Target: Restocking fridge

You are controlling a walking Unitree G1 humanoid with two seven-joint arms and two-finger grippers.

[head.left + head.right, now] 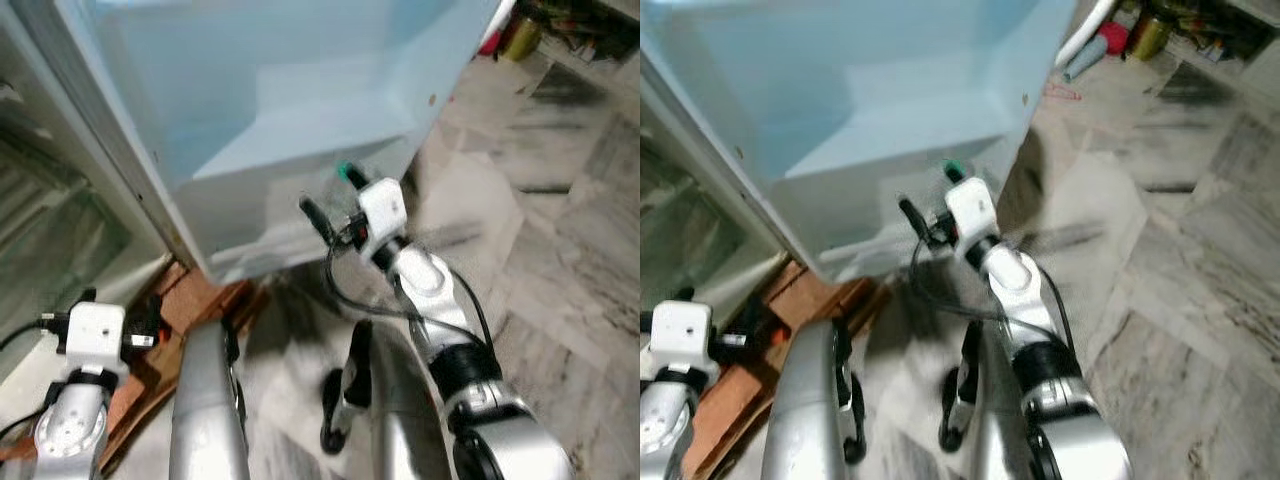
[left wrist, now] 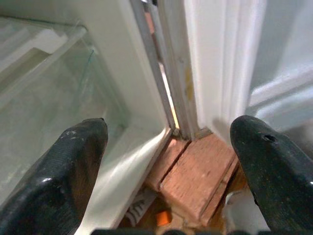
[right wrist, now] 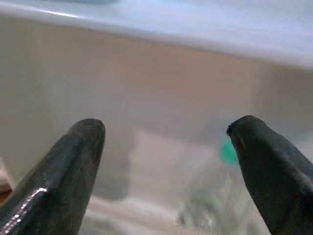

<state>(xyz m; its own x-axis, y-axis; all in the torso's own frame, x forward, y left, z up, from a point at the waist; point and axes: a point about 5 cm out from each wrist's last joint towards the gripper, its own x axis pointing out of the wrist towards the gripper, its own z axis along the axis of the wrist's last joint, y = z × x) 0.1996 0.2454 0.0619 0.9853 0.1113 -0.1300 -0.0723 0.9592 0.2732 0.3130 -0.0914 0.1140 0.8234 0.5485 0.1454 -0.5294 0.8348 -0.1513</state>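
The fridge door stands open, its pale blue inner side facing me. My right gripper is raised against the door's lower shelf, open, with nothing between its fingers. In the right wrist view the translucent shelf wall is just ahead of the fingers, and a blurred green spot shows beside one finger. My left gripper is low at the left, open and empty. It points at the bottom corner of the fridge body, where the glass-fronted compartment meets the door hinge.
Red bricks lie under the fridge's corner, also visible as bricks by my left wrist. Marble floor spreads out to the right. A few red and yellow containers stand far back on the right.
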